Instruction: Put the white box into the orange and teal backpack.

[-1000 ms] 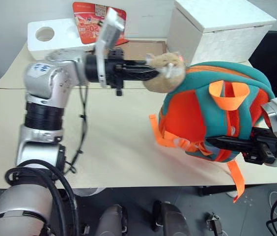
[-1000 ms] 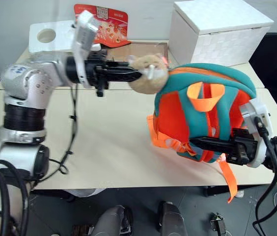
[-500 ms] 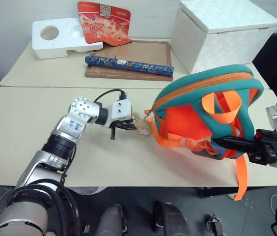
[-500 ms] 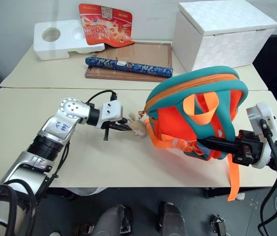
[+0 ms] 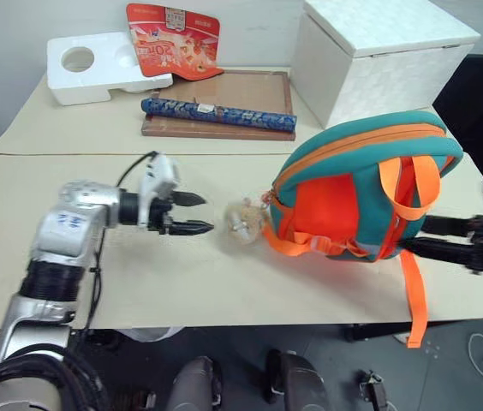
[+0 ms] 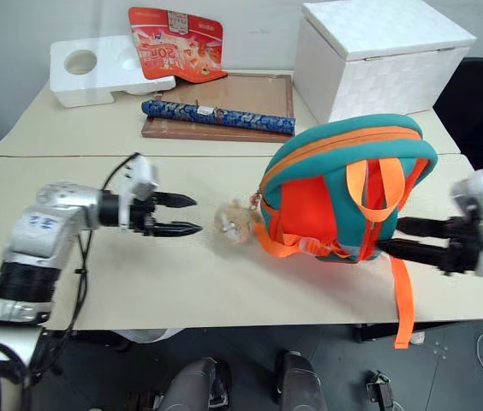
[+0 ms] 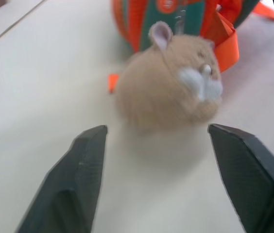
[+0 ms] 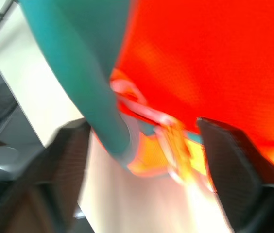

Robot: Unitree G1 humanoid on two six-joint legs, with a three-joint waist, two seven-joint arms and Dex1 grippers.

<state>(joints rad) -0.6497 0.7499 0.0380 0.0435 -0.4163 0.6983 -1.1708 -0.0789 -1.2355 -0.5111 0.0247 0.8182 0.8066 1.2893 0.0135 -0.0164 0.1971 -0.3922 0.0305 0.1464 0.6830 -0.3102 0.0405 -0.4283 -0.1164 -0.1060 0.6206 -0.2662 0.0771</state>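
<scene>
Plainly, both grippers' fingers stood apart, gripping nothing: left gripper (image 5: pixel 197 213) just short of the plush toy (image 5: pixel 244 223), right gripper (image 6: pixel 406 237) beside the orange and teal backpack (image 6: pixel 344 193). Unsupported, the backpack could slump on the tabletop (image 5: pixel 224 282) with its zip seemingly closed.

Bare table (image 5: pixel 181 274) is lying open around the left pincer (image 5: pixel 197 213), its jaws spread. The tan plush toy (image 5: pixel 243 224) is sitting just ahead of it, blocking the straight line to the orange and teal backpack (image 5: pixel 344 201). The right pincer (image 6: pixel 413 238), jaws apart, is crowding the backpack's right side. A large white cube (image 5: pixel 378 51) is walling off the back right.
</scene>
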